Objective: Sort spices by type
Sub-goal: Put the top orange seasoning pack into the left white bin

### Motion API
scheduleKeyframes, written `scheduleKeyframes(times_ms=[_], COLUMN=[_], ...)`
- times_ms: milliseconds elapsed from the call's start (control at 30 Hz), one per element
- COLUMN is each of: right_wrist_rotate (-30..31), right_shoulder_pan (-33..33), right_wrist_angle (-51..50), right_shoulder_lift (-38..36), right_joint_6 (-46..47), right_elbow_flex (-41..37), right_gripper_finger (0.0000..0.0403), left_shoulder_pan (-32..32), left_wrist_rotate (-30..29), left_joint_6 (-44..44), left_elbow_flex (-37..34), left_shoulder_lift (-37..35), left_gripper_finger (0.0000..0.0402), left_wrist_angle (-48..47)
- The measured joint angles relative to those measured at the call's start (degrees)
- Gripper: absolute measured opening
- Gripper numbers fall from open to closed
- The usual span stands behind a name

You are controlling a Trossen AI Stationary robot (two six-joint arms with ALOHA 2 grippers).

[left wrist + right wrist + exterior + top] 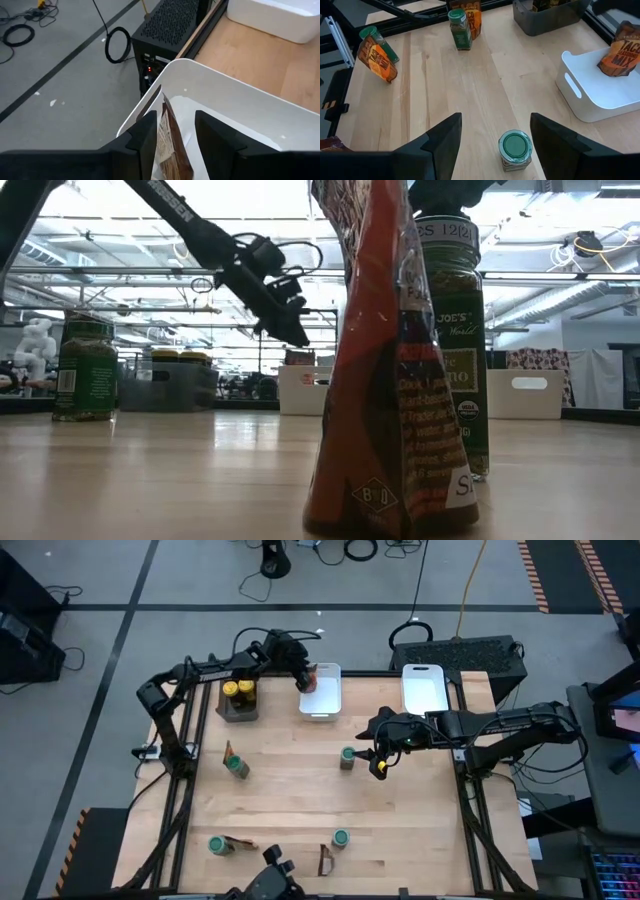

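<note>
The left gripper point(306, 681) is hovering over the nearer white tray point(322, 705) at upper centre of the high view, its fingers point(146, 141) standing partly apart on either side of a brown-orange taco mix packet point(169, 145); whether the pads are gripping the packet or letting it go cannot be told. The right gripper point(378, 762) is waiting right of centre with its jaws partly open and empty, just beside a green-lidded jar point(347, 757) that appears at lower centre of the right wrist view. Two yellow-lidded jars point(238, 689) are standing in the dark tray point(238, 711) at upper left. A second white tray point(424, 688) is sitting at upper right. Remaining spices are lying scattered: a green jar with a packet at left centre point(235, 763), another such pair at lower left point(226, 844), and a jar point(340, 838) beside a packet point(325, 860) at lower centre. Judged from appearance, the packets are light, soft and crinkly, likely to flex or slide; pinching across the flat upper edge is advisable. The jars appear rigid, smooth and probably glass, hence slippery and breakable; grasping across the body just below the lid is advisable.
</note>
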Motion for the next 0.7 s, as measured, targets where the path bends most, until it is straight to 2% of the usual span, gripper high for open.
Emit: scheduleKeyframes(times_ms=[233, 367, 467, 567, 700], right_wrist_rotate=[0.00, 0.02, 0.01, 0.02, 0.02], right_shoulder_pan=[0.00, 0.00, 0.00, 0.00, 0.00], right_wrist_angle=[0.01, 0.10, 0.46, 0.74, 0.74], right_shoulder_lift=[-0.02, -0.02, 0.00, 0.00, 0.00], right_joint_6=[-0.38, -1.06, -1.85, -2.63, -3.85], right_elbow_flex=[0.00, 0.00, 0.00, 0.00, 0.01], right_gripper_finger=[0.0219, 0.0219, 0.0219, 0.0219, 0.0219], left_shoulder_pan=[-0.14, -1.30, -3.39, -6.60, -11.72], left_wrist_rotate=[-0.60, 1.71, 5.06, 5.88, 5.76], left_joint_6=[0.01, -0.03, -0.05, -0.83, -7.50], left_elbow_flex=[0.00, 0.00, 0.00, 0.00, 0.02], left_shoulder_lift=[-6.69, -12.18, -17.11, -21.97, -27.76], left_gripper_finger=[0.0139, 0.0139, 0.0139, 0.0145, 0.0175], left_wrist_angle=[-7.43, -14.50, -19.65, -25.30, -33.01])
